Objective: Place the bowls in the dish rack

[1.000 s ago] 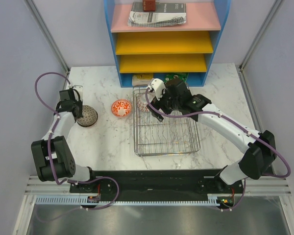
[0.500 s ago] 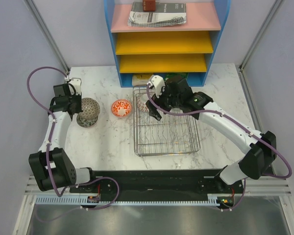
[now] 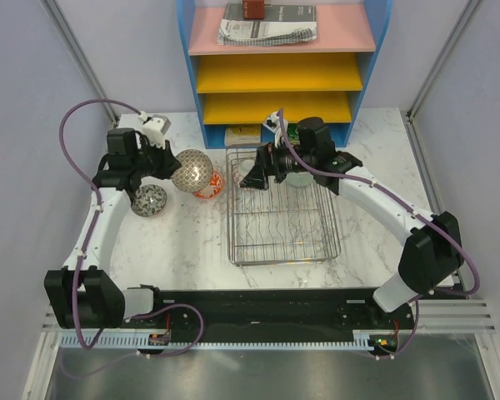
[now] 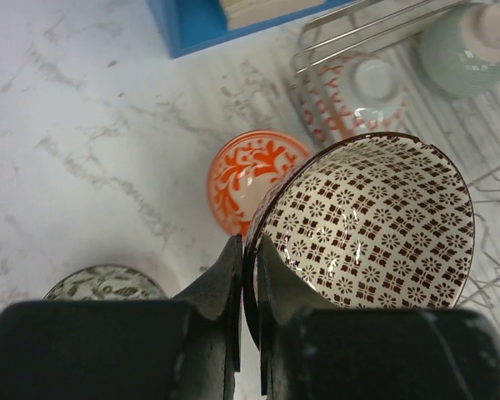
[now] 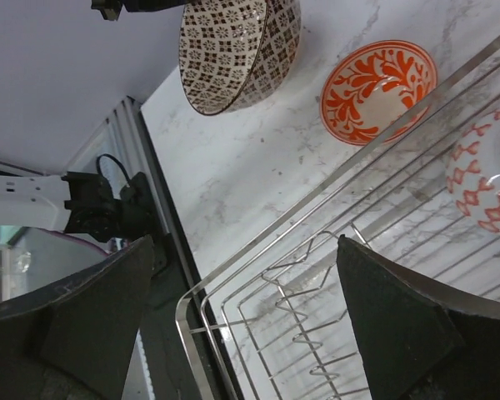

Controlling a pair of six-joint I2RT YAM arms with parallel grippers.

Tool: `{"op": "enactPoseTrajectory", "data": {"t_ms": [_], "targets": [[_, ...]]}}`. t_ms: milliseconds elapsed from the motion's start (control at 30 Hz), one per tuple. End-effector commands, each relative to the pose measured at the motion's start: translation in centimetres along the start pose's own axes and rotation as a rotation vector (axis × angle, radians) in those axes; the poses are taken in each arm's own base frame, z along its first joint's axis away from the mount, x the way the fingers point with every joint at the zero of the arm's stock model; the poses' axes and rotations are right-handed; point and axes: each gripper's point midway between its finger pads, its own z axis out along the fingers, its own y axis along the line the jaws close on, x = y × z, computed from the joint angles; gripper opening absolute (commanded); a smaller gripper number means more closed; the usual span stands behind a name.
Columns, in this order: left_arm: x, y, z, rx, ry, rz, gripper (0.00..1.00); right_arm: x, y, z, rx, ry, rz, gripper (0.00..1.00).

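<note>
Marble tabletop (image 3: 183,242); left fingers (image 4: 225,283) pinch brown-patterned ceramic bowl (image 4: 375,225) by rim; right fingers (image 5: 92,308) splayed.

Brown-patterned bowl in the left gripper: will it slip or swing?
Glossy glaze, so probably slippery. The left gripper pinches only the rim of the brown-patterned bowl, with the bulk off to one side, so it may pivot. Looks ceramic: likely chips if dropped.
</note>
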Motion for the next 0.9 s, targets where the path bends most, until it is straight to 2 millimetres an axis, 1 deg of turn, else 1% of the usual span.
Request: {"op": "enactPoseTrajectory", "data": {"t_ms": [0,33,67,100,133,167,200,233,267,400,433,467,500,533,600,733,867], "targets": [[-7.1,-5.7,-0.5,0.209,-0.194,0.066,0.02,-1.7,1.8,0.2,-0.187,-0.082,0.117,0.98],[-7.4,-6.9,-0.4,0.239,-0.198,0.083,0.02,-1.1,1.6,0.2,-0.206,-0.074,0.137,0.98],[-7.7,-7.9,-0.4,0.277,-0.207,0.094,0.02,-1.7,1.3,0.2,-0.218,-0.101,0.129,0.98],[-8.4,-8.7,-0.6,0.307,-0.220,0.107,0.02,-1.8,1.4,0.1,-0.233,-0.106,0.160,0.98],[-8.6,-9.7,-0.5,0.342,-0.221,0.114,0.02,-1.2,1.3,0.0,-0.246,-0.104,0.185,0.98],[-8.6,-10.7,-0.5,0.394,-0.215,0.107,0.02,-2.1,1.3,-0.3,-0.269,-0.149,0.162,0.98],[-9.2,-11.4,-0.6,0.421,-0.222,0.112,0.02,-2.2,1.2,-0.4,-0.281,-0.160,0.174,0.98],[-9.3,-12.4,-0.6,0.453,-0.220,0.119,0.02,-2.0,1.1,-0.7,-0.293,-0.160,0.216,0.98],[-9.4,-13.0,-0.3,0.487,-0.211,0.115,0.02,-2.5,1.2,-0.8,-0.306,-0.184,0.200,0.98],[-8.8,-15.6,0.2,0.584,-0.181,0.127,0.02,-2.3,0.7,-1.0,-0.315,-0.179,0.219,0.98],[-8.6,-16.0,0.2,0.607,-0.176,0.127,0.02,-2.0,0.6,-1.1,-0.321,-0.174,0.257,0.98],[-8.5,-16.3,0.3,0.617,-0.172,0.130,0.02,-2.4,1.0,-1.4,-0.351,-0.195,0.234,0.98],[-8.2,-16.7,0.5,0.629,-0.161,0.131,0.02,-2.1,1.0,-1.6,-0.362,-0.196,0.246,0.98],[-8.0,-16.9,0.6,0.640,-0.157,0.132,0.02,-2.6,1.1,-1.9,-0.379,-0.212,0.262,0.98],[-7.6,-17.3,0.9,0.650,-0.146,0.132,0.02,-2.4,0.8,-2.0,-0.384,-0.214,0.272,0.98],[-7.3,-17.5,1.0,0.654,-0.141,0.136,0.02,-2.6,0.7,-2.5,-0.418,-0.232,0.304,0.98],[-7.4,-17.7,0.9,0.658,-0.147,0.139,0.02,-2.3,0.2,-2.1,-0.421,-0.230,0.323,0.98]]}}
